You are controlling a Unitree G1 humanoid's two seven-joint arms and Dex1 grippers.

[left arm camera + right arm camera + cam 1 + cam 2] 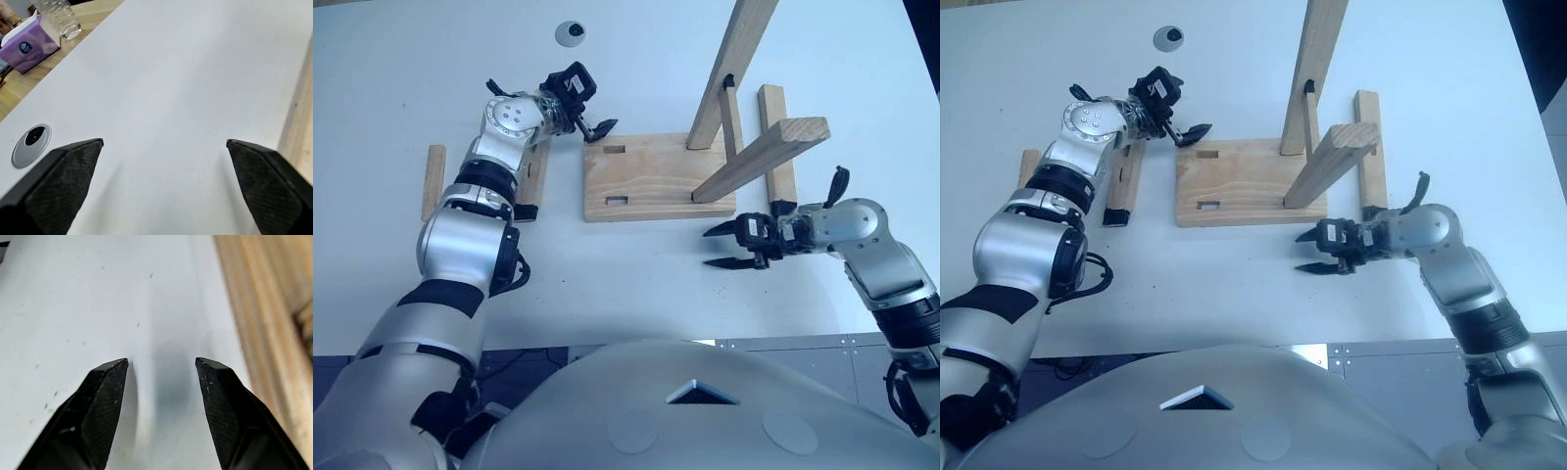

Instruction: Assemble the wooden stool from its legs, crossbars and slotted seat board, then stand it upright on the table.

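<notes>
**A:** Where does the seat board sit, and which way does it run?

**B:** The slotted seat board (656,176) lies flat in the middle of the table (401,78). Its long axis runs left to right, and there are two open slots at its left end.

**A:** And the legs?

**B:** Two stand in its right end. The far leg (729,69) rises steeply and leans right. The near leg (764,157) slants low toward the table's right edge. A thin bar (731,117) stands between them.

**A:** Any loose pieces?

**B:** A long bar (771,103) lies just right of the board, its long axis pointing from the far edge to the near one. A short stick (433,181) lies the same way toward the left edge.

**A:** What about the grippers?

**B:** The left gripper (600,130) hangs at the board's far-left corner with its fingers (68,181) spread wide. The right gripper (707,249) sits just off the near-right corner, its fingers (105,396) also apart over bare table.

**A:** Any writing?

**B:** A purple tissue pack (29,46) off the table's far side carries a round label, but the print is too small to read.
</notes>
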